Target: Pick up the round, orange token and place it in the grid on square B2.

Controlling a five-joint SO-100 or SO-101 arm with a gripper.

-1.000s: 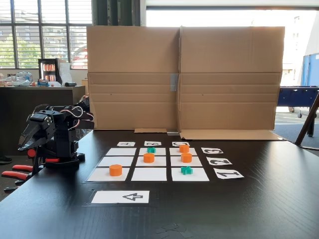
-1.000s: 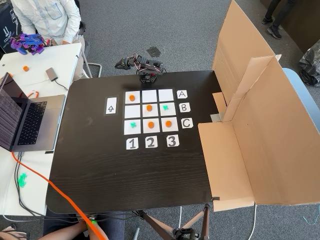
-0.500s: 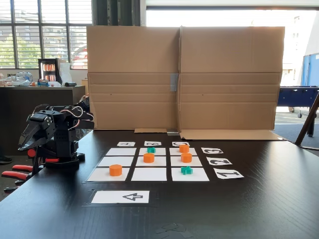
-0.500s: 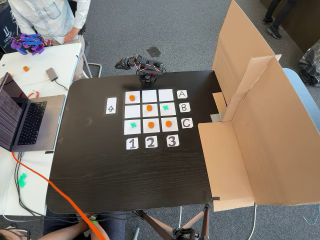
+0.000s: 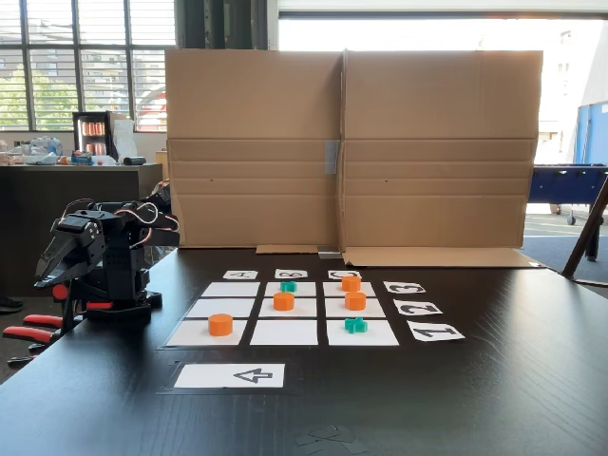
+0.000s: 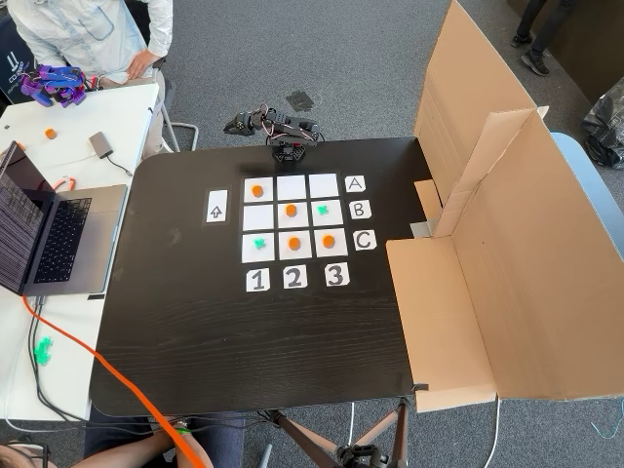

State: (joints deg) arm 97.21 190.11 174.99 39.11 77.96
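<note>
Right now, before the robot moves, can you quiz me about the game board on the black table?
1. In the fixed view from above, how many round orange plastic tokens lie on the white paper grid?
2. True or false: there are three green cross-shaped tokens on the grid.
3. Which cell is bare? A) A2 B) B2 C) C3

Key: 1. Four, on A1, B2, C2 and C3. 2. False, there are two, on B3 and C1. 3. A.
</note>
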